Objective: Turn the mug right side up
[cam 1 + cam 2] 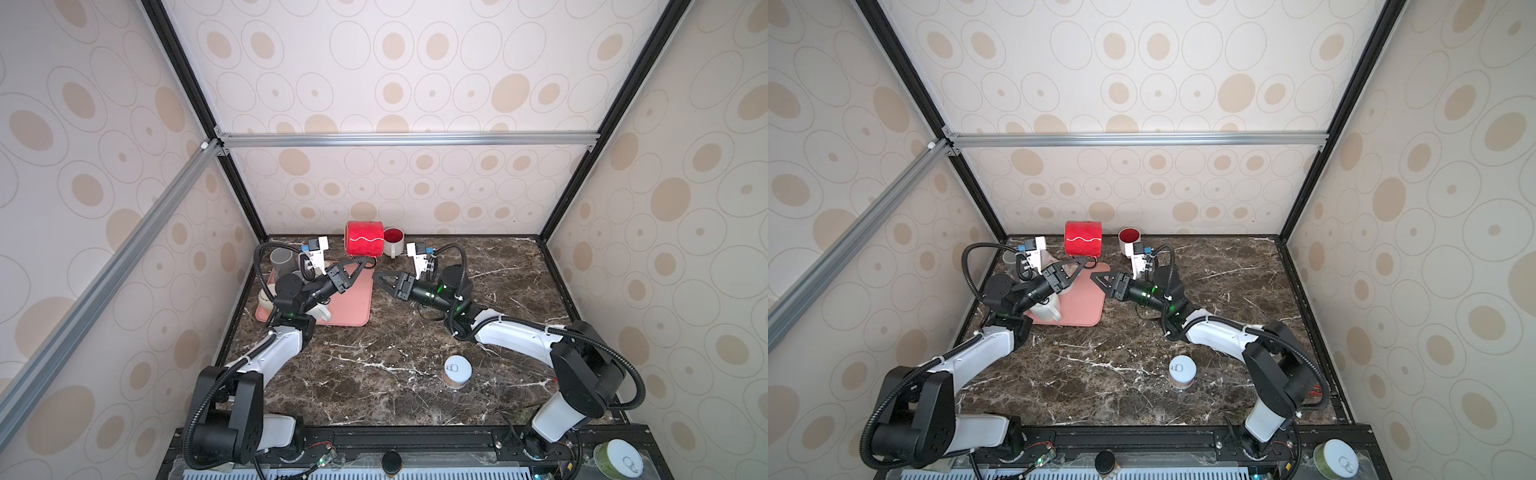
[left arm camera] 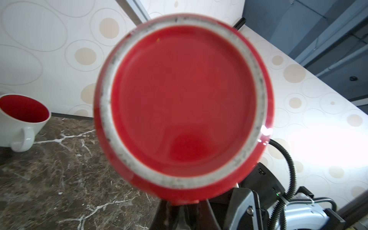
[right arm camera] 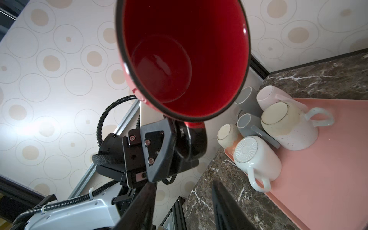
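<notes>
The red mug (image 1: 365, 243) (image 1: 1083, 238) hangs on its side above the back of the table, clear of the surface. My left gripper (image 1: 368, 261) (image 1: 1084, 261) is shut on its handle from below. The left wrist view is filled by the mug's red base (image 2: 183, 99) with its worn white ring. In the right wrist view I look into the mug's open mouth (image 3: 179, 59), and the handle (image 3: 196, 139) sits in the left gripper's jaws. My right gripper (image 1: 376, 276) (image 1: 1093, 277) (image 3: 183, 209) is open and empty, just below and right of the mug.
A white mug with a red inside (image 1: 393, 241) (image 2: 22, 119) stands upright by the back wall. A pink tray (image 1: 353, 303) (image 3: 328, 179) at the left holds several upside-down mugs (image 3: 288, 127). A white-lidded can (image 1: 457, 370) stands front right of centre.
</notes>
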You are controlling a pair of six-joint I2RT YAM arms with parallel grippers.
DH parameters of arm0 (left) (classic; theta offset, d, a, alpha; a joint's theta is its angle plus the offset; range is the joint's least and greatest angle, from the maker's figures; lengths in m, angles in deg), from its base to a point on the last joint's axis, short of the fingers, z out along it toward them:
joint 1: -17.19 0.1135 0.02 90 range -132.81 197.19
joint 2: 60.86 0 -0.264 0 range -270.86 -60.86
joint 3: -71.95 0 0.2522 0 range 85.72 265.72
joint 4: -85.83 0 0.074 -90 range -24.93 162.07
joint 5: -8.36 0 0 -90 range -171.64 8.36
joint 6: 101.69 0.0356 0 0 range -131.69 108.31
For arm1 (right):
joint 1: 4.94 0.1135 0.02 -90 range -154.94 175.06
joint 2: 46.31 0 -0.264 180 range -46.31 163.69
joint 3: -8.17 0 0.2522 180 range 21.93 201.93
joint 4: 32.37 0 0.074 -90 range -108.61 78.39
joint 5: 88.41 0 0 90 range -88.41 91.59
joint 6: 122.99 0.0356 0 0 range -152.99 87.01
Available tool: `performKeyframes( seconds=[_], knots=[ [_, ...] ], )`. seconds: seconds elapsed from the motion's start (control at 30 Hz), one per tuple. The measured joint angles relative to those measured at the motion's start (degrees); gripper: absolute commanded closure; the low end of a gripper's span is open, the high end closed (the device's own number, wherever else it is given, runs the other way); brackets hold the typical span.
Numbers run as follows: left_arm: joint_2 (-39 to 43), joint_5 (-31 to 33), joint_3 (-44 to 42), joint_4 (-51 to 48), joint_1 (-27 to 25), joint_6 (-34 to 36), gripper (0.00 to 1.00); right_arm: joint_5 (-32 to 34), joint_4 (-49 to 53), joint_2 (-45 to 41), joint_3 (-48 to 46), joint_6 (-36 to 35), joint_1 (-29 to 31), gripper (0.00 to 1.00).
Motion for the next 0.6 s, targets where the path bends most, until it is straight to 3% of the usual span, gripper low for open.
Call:
performKeyframes(
  seconds=[0.6],
  knots=[
    [0.8, -4.7, -0.3, 10.3, 0.0, -8.2, 1.00, -4.2, -4.3, 2.2, 5.2, 2.6, 0.0, 0.57]
  ],
)
